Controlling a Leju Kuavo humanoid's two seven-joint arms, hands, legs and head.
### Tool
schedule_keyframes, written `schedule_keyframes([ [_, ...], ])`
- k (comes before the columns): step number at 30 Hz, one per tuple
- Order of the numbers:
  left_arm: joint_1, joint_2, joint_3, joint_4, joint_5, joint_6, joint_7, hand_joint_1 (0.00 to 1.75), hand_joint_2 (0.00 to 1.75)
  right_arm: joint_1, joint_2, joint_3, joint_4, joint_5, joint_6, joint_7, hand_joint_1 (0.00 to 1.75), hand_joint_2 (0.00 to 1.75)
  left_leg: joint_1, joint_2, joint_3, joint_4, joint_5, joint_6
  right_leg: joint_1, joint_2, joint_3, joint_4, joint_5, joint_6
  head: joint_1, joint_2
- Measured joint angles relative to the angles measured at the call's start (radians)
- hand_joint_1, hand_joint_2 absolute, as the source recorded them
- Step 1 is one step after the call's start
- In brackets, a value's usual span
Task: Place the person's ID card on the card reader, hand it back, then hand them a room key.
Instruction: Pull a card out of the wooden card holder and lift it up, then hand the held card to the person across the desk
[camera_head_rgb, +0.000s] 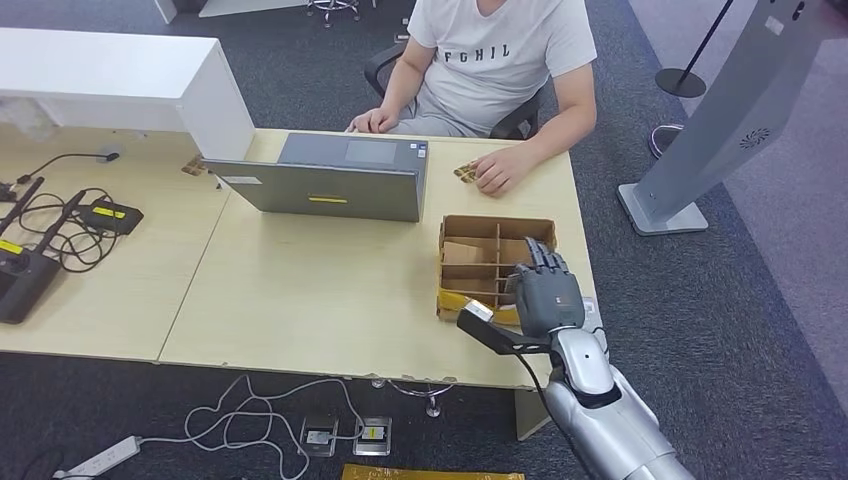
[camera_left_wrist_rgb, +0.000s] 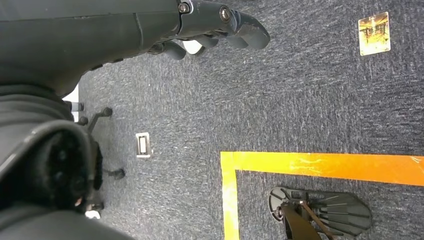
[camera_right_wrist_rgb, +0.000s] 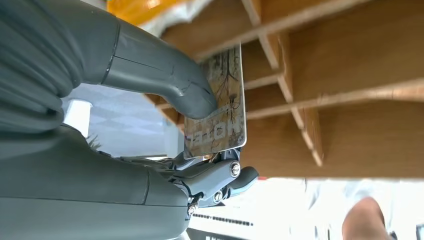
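The right hand (camera_head_rgb: 546, 292), poised over the divided cardboard box (camera_head_rgb: 470, 228) on the counter (camera_head_rgb: 300, 290), pinches a room key card (camera_right_wrist_rgb: 220, 107) between thumb and fingers; judged the final step, the next move calls for reaching ahead toward the person's hand (camera_head_rgb: 497, 170).

Left hand (camera_left_wrist_rgb: 220, 30) at upper centre of the frame, dark fingers extended, holding nothing. Below it, grey carpeted floor (camera_left_wrist_rgb: 300, 100). Orange tape line (camera_left_wrist_rgb: 320, 165) forms a corner at lower right. Small yellowish metal floor plate lies at upper right.
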Motion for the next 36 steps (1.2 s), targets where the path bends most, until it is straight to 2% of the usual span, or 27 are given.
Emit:
schedule_keyframes([
  [4,0.000,0.002,-0.001,0.000,0.001,0.000,-0.006,0.00,0.00,-0.039,-0.008,-0.025,-0.012,-0.001,-0.015,-0.025,1.75,1.75,0.000,0.000,0.000,0.000,0.000,0.000,0.000,0.001,0.000,0.000,0.000,0.000,0.000,0.000],
  [10,0.000,0.005,-0.013,0.000,0.003,0.000,-0.016,0.00,0.00,-0.107,-0.037,-0.072,-0.091,-0.009,0.015,-0.061,1.75,1.75,0.000,0.001,0.000,0.000,0.000,0.000,0.000,0.002,-0.001,0.000,0.000,0.000,0.000,0.000],
  [17,0.000,0.005,-0.019,0.000,0.004,0.000,-0.018,0.00,0.00,-0.120,-0.050,-0.100,-0.148,-0.010,0.022,-0.069,1.75,1.75,0.000,0.001,0.000,0.000,0.000,0.000,0.000,0.002,-0.001,0.000,0.000,0.000,0.000,0.000],
  [22,0.000,0.005,-0.022,0.000,0.008,0.000,-0.018,0.00,0.00,-0.126,-0.052,-0.112,-0.172,-0.009,0.004,-0.086,1.75,1.75,0.000,0.001,0.000,0.000,0.000,0.000,0.000,0.002,-0.001,0.000,0.000,0.000,0.000,0.000],
  [30,0.000,0.005,-0.025,0.000,0.012,0.003,-0.018,0.00,0.00,-0.202,-0.057,-0.130,-0.211,-0.024,-0.028,-0.147,1.75,1.75,0.000,0.001,0.000,0.000,0.000,0.000,0.000,0.002,-0.001,0.000,0.000,0.000,0.000,0.000],
  [36,0.000,0.005,-0.025,0.000,0.012,0.004,-0.018,0.00,0.00,-0.227,-0.057,-0.129,-0.207,-0.020,-0.046,-0.157,1.75,1.75,0.000,0.001,-0.001,0.000,0.000,0.000,0.000,0.002,-0.001,0.000,0.000,0.000,0.000,0.000],
])
